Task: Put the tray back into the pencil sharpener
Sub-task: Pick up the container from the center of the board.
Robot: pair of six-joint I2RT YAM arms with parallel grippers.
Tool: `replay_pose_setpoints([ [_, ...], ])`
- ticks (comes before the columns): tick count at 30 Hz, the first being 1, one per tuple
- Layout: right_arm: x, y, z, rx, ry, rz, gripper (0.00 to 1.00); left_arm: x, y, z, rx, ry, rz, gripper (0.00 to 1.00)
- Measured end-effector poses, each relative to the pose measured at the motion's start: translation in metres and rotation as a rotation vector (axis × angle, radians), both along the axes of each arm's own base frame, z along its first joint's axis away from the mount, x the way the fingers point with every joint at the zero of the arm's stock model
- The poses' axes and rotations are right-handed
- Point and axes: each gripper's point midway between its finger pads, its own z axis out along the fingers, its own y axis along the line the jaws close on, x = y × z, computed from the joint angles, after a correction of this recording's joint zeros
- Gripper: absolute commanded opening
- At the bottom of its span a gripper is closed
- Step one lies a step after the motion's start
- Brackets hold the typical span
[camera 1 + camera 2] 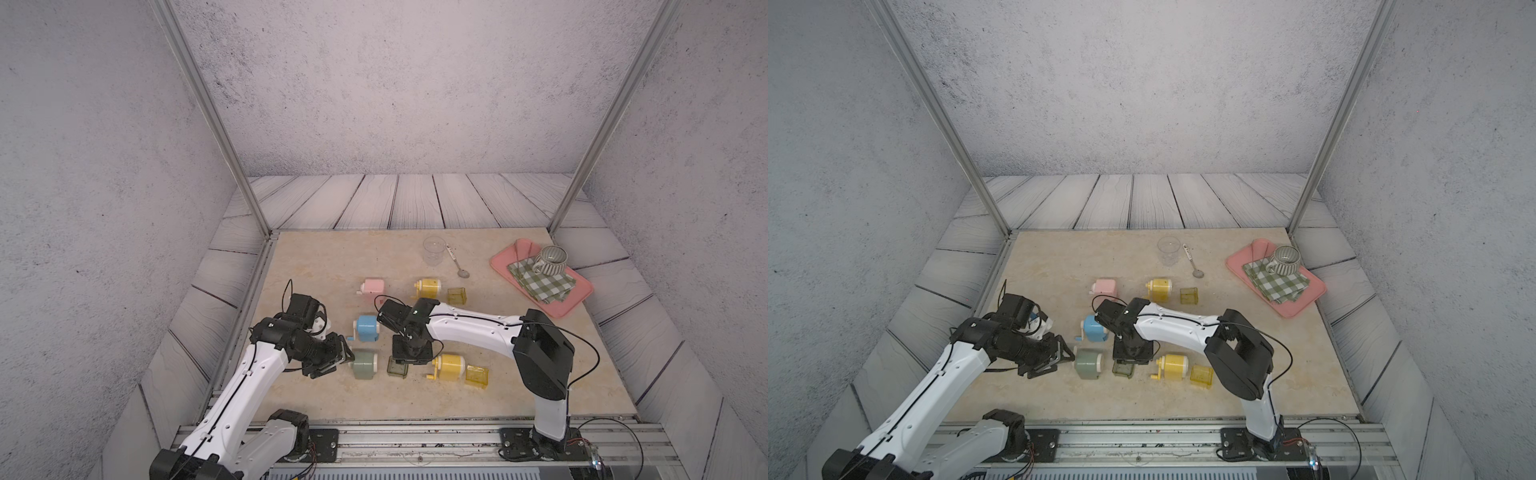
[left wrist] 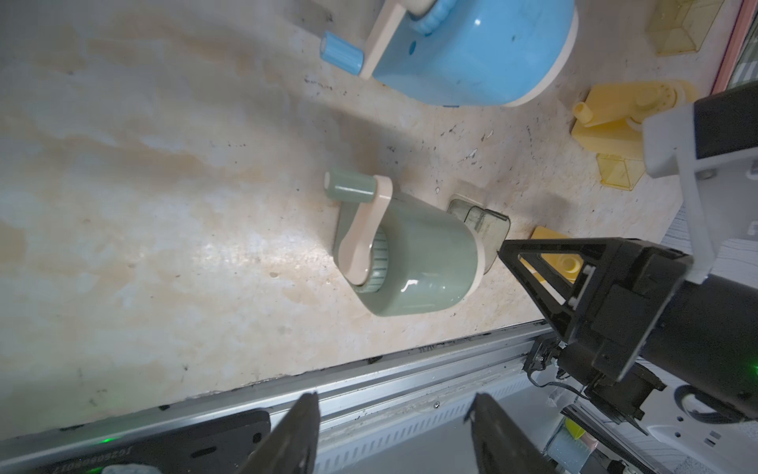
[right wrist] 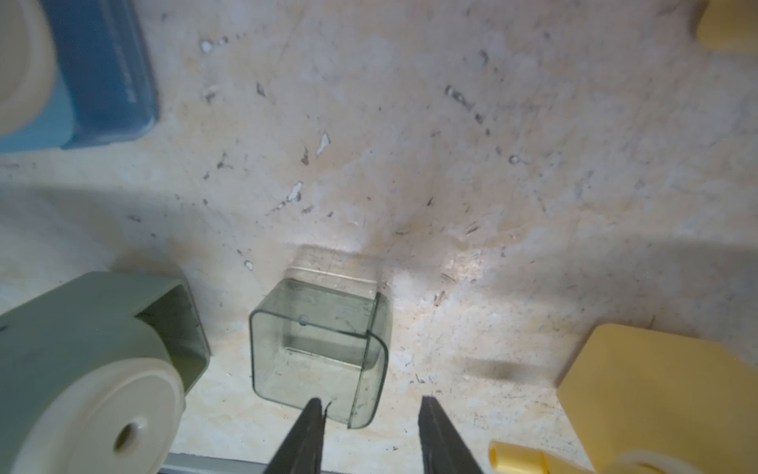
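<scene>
The green pencil sharpener stands near the front of the table, its empty slot facing the tray. The tray is a small clear green box on the table just right of the sharpener and apart from it. My right gripper points down over the tray, open, one fingertip above its near wall and the tray's corner between the fingers. My left gripper is open and empty at the sharpener's left, crank side.
A blue sharpener stands just behind the green one, a pink sharpener farther back. Two yellow sharpeners each have a yellow box beside them. A clear cup, a spoon and a pink platter with cloth and mug sit at the back right.
</scene>
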Motion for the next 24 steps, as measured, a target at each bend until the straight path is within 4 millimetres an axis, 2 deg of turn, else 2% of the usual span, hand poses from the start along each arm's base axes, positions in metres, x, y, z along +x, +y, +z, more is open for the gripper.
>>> replay_pose_setpoints([
  [8, -0.004, 0.001, -0.014, -0.018, 0.043, -0.021, 0.31, 0.002, -0.002, 0.001, -0.006, -0.008, -0.005, 0.62],
  [14, -0.010, -0.002, -0.021, -0.022, 0.068, -0.046, 0.22, 0.000, -0.002, -0.001, -0.007, -0.003, -0.008, 0.60],
  [24, -0.010, -0.003, -0.022, -0.029, 0.069, -0.052, 0.10, -0.002, -0.002, -0.004, -0.007, 0.003, -0.009, 0.60],
])
